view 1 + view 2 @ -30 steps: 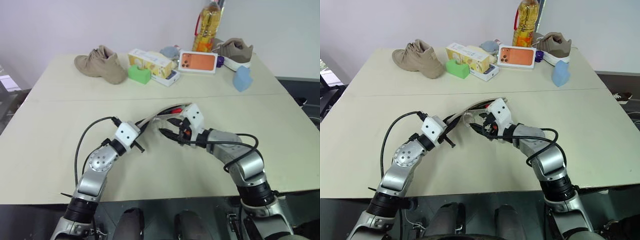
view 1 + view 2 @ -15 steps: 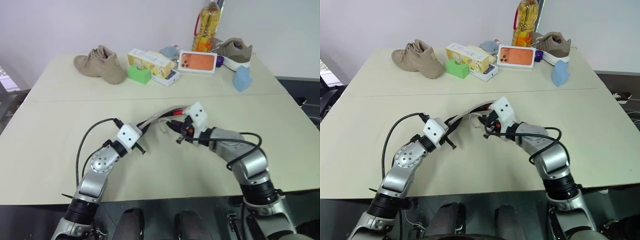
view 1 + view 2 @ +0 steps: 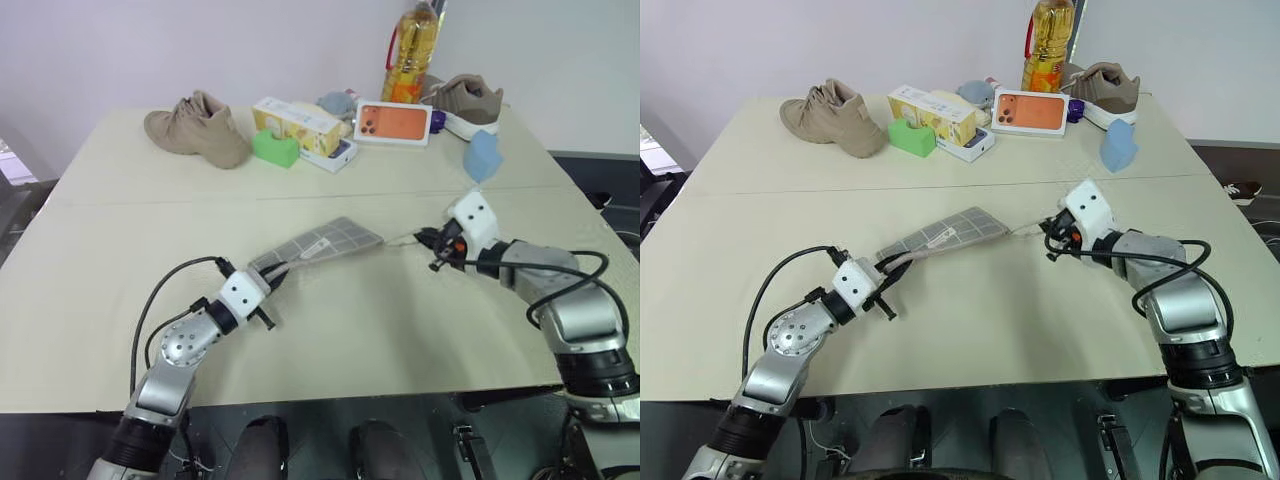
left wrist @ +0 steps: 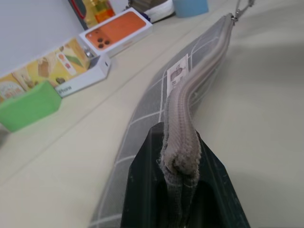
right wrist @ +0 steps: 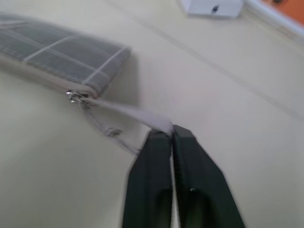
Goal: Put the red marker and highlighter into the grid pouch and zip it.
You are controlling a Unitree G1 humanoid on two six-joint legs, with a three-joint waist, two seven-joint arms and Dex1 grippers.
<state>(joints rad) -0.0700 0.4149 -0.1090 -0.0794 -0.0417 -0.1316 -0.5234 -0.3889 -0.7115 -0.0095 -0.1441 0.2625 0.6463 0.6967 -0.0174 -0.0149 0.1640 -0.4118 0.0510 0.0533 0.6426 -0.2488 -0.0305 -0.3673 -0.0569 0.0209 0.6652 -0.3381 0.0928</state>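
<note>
Two grippers stretch the flat, woven grey grid pouch (image 3: 318,246): left gripper (image 4: 183,164) clenched on its end seam, right gripper (image 5: 172,134) pinching the pull strap (image 5: 128,114). Earlier it gaped open; now it's zipped, the right gripper having swung toward three o'clock.

Grid pouch (image 3: 318,245): flat, rectangular, grey fabric crossed by white grid lines, with a small white label on its face. Zip edge appears drawn shut along its length. Held stretched out above the desk (image 3: 120,250) between the two sets of fingers; one end is pinched between the left fingers (image 4: 142,190), and a pale strap at the zip-pull end is pinched between the right fingers (image 5: 154,171).
</note>
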